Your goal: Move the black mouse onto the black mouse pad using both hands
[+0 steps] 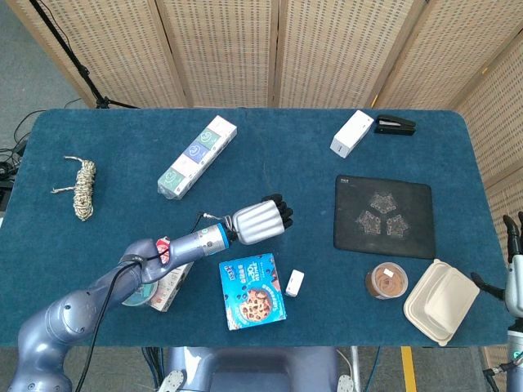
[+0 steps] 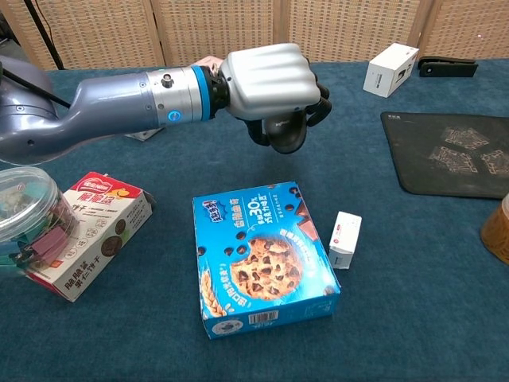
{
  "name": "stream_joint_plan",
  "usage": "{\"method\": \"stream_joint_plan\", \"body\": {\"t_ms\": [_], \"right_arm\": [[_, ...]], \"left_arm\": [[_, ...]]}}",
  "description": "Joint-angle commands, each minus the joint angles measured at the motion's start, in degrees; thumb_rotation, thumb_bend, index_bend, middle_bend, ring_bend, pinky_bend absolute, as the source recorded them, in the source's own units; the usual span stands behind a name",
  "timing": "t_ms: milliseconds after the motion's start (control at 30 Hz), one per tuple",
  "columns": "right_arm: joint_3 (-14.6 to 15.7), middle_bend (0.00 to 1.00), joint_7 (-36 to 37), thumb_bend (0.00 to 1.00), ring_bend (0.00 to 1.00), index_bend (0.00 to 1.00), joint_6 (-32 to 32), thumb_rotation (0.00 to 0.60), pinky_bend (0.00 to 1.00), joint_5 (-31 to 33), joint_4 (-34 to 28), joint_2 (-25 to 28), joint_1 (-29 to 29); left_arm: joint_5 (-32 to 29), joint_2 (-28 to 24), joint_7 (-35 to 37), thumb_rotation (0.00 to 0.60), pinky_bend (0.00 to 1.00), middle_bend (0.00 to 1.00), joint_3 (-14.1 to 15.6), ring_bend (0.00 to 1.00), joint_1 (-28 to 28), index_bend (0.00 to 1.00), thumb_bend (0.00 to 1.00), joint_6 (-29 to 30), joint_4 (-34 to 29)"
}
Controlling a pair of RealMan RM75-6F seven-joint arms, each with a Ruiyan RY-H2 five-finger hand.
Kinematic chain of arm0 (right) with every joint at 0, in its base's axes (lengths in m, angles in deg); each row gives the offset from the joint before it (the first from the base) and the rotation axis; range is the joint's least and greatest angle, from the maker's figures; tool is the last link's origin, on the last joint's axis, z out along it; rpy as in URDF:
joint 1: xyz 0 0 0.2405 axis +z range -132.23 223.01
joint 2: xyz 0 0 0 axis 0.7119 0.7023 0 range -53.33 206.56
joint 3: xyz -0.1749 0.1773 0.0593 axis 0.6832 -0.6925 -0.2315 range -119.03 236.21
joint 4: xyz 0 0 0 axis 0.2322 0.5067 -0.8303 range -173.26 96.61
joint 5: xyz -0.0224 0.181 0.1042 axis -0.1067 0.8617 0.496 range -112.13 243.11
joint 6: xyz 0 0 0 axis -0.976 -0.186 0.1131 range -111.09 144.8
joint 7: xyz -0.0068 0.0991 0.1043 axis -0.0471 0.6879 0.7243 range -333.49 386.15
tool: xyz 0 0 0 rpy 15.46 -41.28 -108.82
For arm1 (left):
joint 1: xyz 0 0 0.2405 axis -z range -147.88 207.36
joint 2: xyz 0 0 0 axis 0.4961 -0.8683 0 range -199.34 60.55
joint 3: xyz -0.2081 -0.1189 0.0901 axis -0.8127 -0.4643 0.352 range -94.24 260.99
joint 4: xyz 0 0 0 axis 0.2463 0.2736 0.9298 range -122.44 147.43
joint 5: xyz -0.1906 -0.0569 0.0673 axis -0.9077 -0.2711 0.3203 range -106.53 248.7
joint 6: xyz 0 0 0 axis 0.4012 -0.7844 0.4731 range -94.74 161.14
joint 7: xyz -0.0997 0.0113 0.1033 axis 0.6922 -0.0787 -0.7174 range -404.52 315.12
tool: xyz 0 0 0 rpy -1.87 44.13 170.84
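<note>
Two hands: one in clear view over the table, the other only a sliver at the right edge of the head view.
Left hand: above the middle of the tabletop, fingers curled down around the black mouse, which it grips from above and holds off the cloth.
Black mouse: in the air under the left hand, past the far edge of the blue cookie box, well apart from the black mouse pad.
Right hand: beyond the right edge of the table, near the front right corner; only dark fingertips pointing up and part of the palm show, so I cannot tell whether it is spread or closed. Nothing visible in it.
Black mouse pad: flat on the right side of the tabletop, a pale pattern at its centre.
Table: dark blue cloth top.
Near the pad: a brown-lidded cup just in front of it and a beige clamshell box at the front right corner.
Far edge: a white box with a black stapler just beside it.
Left half: a long pastel-coloured pack, a coil of rope near the left edge, a red-and-white carton touching a clear tub of clips.
Front centre: a small white box just beside the cookie box.
</note>
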Motion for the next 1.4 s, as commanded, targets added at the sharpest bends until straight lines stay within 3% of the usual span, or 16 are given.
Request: {"method": "stream_joint_plan", "body": {"t_ms": [33, 200, 467, 800, 1000, 1167, 1267, 1400], "right_arm": [[-0.1, 0.00, 0.0, 0.00, 0.00, 0.00, 0.1, 0.600, 0.00, 0.2, 0.1, 0.0, 0.0], [-0.1, 0.00, -0.1, 0.00, 0.00, 0.00, 0.1, 0.600, 0.00, 0.5, 0.1, 0.0, 0.0], [-0.2, 0.00, -0.1, 0.00, 0.00, 0.00, 0.1, 0.600, 0.00, 0.8, 0.1, 0.0, 0.0], [-0.2, 0.00, 0.1, 0.00, 0.00, 0.00, -0.3, 0.600, 0.00, 0.4, -0.3, 0.3, -0.2], [0.0, 0.00, 0.1, 0.00, 0.00, 0.00, -0.4, 0.600, 0.00, 0.1, -0.6, 0.4, -0.2], [0.4, 0.00, -0.2, 0.00, 0.00, 0.00, 0.5, 0.600, 0.00, 0.1, -0.6, 0.4, 0.1], [0.8, 0.00, -0.3, 0.00, 0.00, 0.00, 2.4, 0.600, 0.00, 0.2, -0.6, 0.4, 0.8], [0.9, 0.00, -0.7, 0.00, 0.00, 0.00, 5.6, 0.600, 0.00, 0.6, -0.8, 1.0, 2.3]], "left_arm": [[-0.6, 2.4, 2.0, 0.600, 0.44, 0.44, 0.3, 0.44, 0.3, 0.49, 0.16, -1.2, 3.5], [-1.4, 5.5, 4.4, 0.600, 0.44, 0.42, 0.4, 0.42, 0.7, 0.45, 0.15, -1.8, 8.1], [-2.2, 7.6, 6.2, 0.600, 0.44, 0.19, 0.8, 0.32, 1.0, 0.03, 0.14, -2.5, 11.5], [-3.2, 4.3, 7.5, 0.600, 0.44, 0.10, 0.3, 0.25, 0.1, 0.00, 0.13, 2.1, 8.3], [-5.0, -3.2, 6.4, 0.600, 0.44, 0.04, -1.4, 0.20, -2.7, 0.00, 0.12, 7.6, -0.8], [-8.1, -13.6, 1.8, 0.600, 0.33, 0.00, -3.0, 0.10, -6.8, 0.00, 0.11, 9.4, -16.3], [-11.6, -22.8, -2.6, 0.600, 0.26, 0.00, -3.3, 0.05, -10.5, 0.00, 0.10, 8.6, -30.8], [-15.3, -31.2, -6.5, 0.600, 0.18, 0.00, -3.2, 0.00, -14.2, 0.00, 0.08, 8.4, -43.2]]}}
